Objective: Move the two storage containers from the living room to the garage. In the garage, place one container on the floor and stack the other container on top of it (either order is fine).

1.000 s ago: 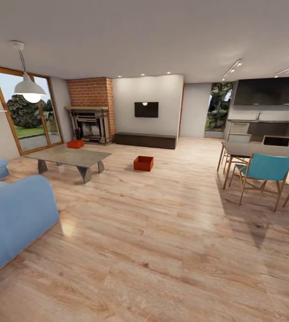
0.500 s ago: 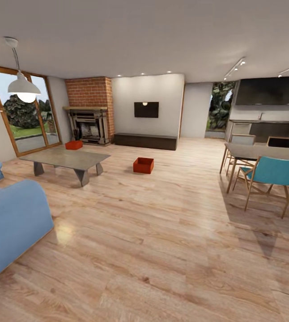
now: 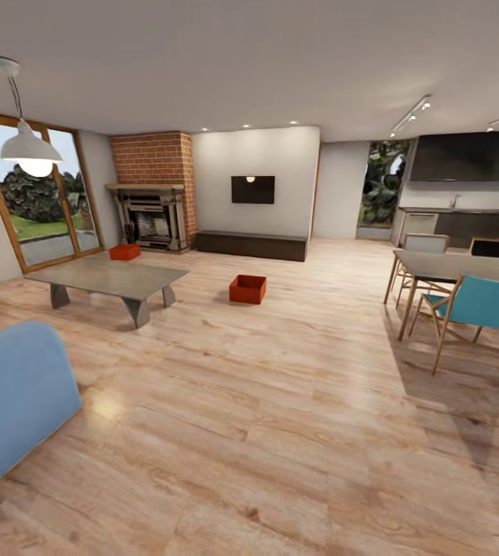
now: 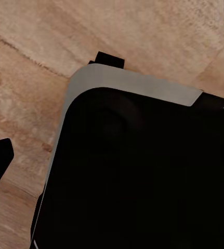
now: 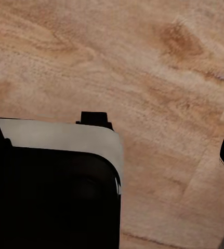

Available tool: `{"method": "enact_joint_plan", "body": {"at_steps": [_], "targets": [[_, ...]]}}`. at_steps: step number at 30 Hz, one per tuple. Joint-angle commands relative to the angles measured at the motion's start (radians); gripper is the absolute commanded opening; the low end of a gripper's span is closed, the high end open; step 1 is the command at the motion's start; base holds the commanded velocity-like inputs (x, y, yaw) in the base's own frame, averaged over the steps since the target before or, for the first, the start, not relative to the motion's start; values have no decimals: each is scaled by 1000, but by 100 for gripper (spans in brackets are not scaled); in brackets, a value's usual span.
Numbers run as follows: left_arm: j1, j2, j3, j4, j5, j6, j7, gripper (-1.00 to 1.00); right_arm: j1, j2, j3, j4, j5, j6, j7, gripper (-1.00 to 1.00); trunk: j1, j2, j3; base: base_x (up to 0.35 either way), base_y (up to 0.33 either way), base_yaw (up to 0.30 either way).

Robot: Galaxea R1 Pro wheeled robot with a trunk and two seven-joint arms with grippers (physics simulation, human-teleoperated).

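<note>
At far left of the head view: blue sofa (image 3: 10, 401), low grey table (image 3: 110, 279), one storage container (image 3: 124, 252) beyond it by the brick fireplace (image 3: 154, 193); second container (image 3: 247, 289) on open plank floor (image 3: 280, 432) mid-room; dining chairs (image 3: 481, 309) right. Whole view has shifted over the last second: camera advancing, both containers slightly nearer, approach under way. Grippers: both open.
</note>
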Motion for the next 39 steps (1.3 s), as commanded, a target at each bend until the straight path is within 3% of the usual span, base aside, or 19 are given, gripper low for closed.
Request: {"method": "enact_joint_plan", "body": {"at_steps": [1,39], "targets": [[0,0,0,-3,6,6,3,100,-1,0,9,3,-10,-6,-1,100,1,0,-1,324,0,0],[-1,0,0,-16,6,11,3,100,-1,-1,9,3,-10,-6,-1,100,1,0,-1,324,0,0]]}}
